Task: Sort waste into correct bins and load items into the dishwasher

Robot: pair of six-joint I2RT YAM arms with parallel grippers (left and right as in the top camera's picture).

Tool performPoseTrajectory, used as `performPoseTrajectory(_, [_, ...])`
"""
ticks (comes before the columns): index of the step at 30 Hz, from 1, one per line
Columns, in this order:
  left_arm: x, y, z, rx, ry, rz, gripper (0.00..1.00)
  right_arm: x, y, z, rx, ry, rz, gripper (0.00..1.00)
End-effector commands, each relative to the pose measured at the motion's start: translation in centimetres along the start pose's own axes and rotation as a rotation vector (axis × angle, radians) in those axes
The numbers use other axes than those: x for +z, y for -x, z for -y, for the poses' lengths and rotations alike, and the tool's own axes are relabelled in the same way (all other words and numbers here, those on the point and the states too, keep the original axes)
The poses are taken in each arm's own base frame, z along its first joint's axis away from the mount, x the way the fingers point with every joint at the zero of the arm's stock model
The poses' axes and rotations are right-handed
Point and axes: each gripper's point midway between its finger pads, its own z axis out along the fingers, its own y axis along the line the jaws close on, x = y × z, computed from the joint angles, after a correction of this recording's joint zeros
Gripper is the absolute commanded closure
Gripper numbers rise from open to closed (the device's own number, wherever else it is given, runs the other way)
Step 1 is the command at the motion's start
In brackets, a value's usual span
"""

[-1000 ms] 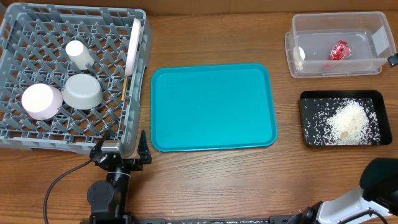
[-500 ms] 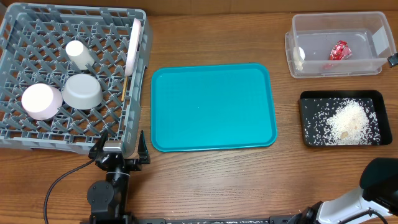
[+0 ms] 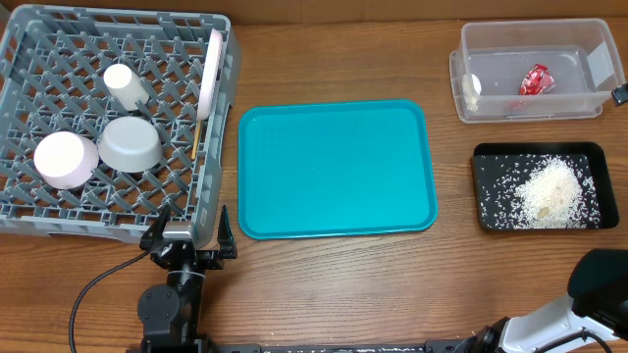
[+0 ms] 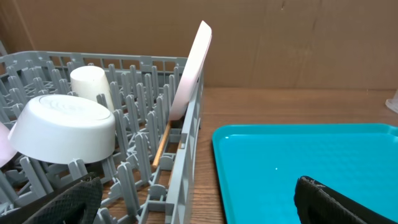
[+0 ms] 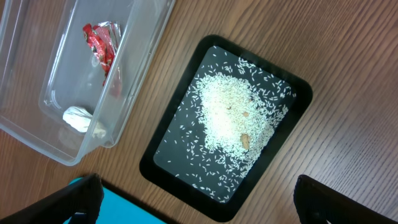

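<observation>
**Desk:** What has changed on the table in the last second?

**Photographer:** Nothing. Every object lies where it lay a second ago, and neither arm has moved. The grey dish rack (image 3: 98, 224) fills the far left corner. The teal tray (image 3: 334, 167) sits bare in the middle. At the right, the clear tub (image 3: 579, 44) stands behind the black tray (image 3: 478, 186).

**Desk:** And the dishes?

**Photographer:** All are in the rack. The white plate (image 3: 210, 69) stands on edge against the rack's right wall. The grey-blue bowl (image 3: 130, 144) and the pink bowl (image 3: 65, 160) sit upside down side by side, with the white cup (image 3: 125, 86) behind them. The chopsticks (image 4: 160, 146) lean among the pegs below the plate.

**Desk:** The waste?

**Photographer:** The red wrapper (image 3: 536, 78) and the tissue (image 3: 473, 88) are inside the tub. The rice (image 3: 545, 191) is heaped in the black tray.

**Desk:** The arms?

**Photographer:** The left gripper (image 3: 190, 227) rests at the rack's near right corner, jaws spread wide and holding nothing. The right gripper (image 5: 205, 205) hangs above the black tray, equally wide and empty.

**Desk:** Meaning?

**Photographer:** The stillness, with nothing left to sort, suggests the job is finished.
</observation>
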Motion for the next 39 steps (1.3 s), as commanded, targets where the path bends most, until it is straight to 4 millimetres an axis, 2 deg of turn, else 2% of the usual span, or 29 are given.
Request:
performPoseTrajectory(1, [0.0,0.0,-0.1,0.031,0.007,0.007,0.0,0.0,0.2,-0.1,0.005,0.004,0.005,0.0])
performPoseTrajectory(5, [0.0,0.0,-0.1,0.031,0.007,0.007,0.0,-0.6,0.1,-0.1,0.005,0.012,0.017,0.0])
performPoseTrajectory(7, [0.0,0.0,-0.1,0.031,0.007,0.007,0.0,-2.0,0.0,0.0,0.005,0.031,0.048,0.0])
performPoseTrajectory(10, [0.0,0.0,-0.1,0.031,0.007,0.007,0.0,-5.3,-0.5,0.2,0.001,0.079,0.118,0.0])
performPoseTrajectory(13, [0.0,0.0,-0.1,0.031,0.007,0.007,0.0,-10.5,-2.1,0.3,-0.018,0.16,0.227,0.0])
performPoseTrajectory(15, [0.0,0.0,-0.1,0.031,0.007,0.007,0.0,-14.0,-3.7,0.6,-0.037,0.221,0.3,0.0])
performPoseTrajectory(17, [0.0,0.0,-0.1,0.031,0.007,0.007,0.0,-18.0,-6.1,0.9,-0.074,0.306,0.383,0.0])
performPoseTrajectory(20, [0.0,0.0,-0.1,0.031,0.007,0.007,0.0,-22.6,-9.9,1.4,-0.144,0.432,0.467,0.0])
performPoseTrajectory(22, [0.0,0.0,-0.1,0.031,0.007,0.007,0.0,-25.3,-12.4,2.4,-0.186,0.518,0.517,0.0])
performPoseTrajectory(27, [0.0,0.0,-0.1,0.031,0.007,0.007,0.0,-29.8,-16.6,6.0,-0.222,0.667,0.629,0.0])
performPoseTrajectory(29, [0.0,0.0,-0.1,0.031,0.007,0.007,0.0,-30.5,-17.9,7.8,-0.227,0.679,0.666,0.0])
performPoseTrajectory(31, [0.0,0.0,-0.1,0.031,0.007,0.007,0.0,-30.5,-18.3,9.2,-0.212,0.668,0.697,0.0])
performPoseTrajectory(34, [0.0,0.0,-0.1,0.031,0.007,0.007,0.0,-29.1,-19.4,10.2,-0.221,0.664,0.684,0.0])
performPoseTrajectory(36, [0.0,0.0,-0.1,0.031,0.007,0.007,0.0,-27.4,-20.0,9.8,-0.245,0.687,0.658,0.01])
performPoseTrajectory(39, [0.0,0.0,-0.1,0.031,0.007,0.007,0.0,-24.9,-21.0,6.7,-0.322,0.831,0.619,0.0])
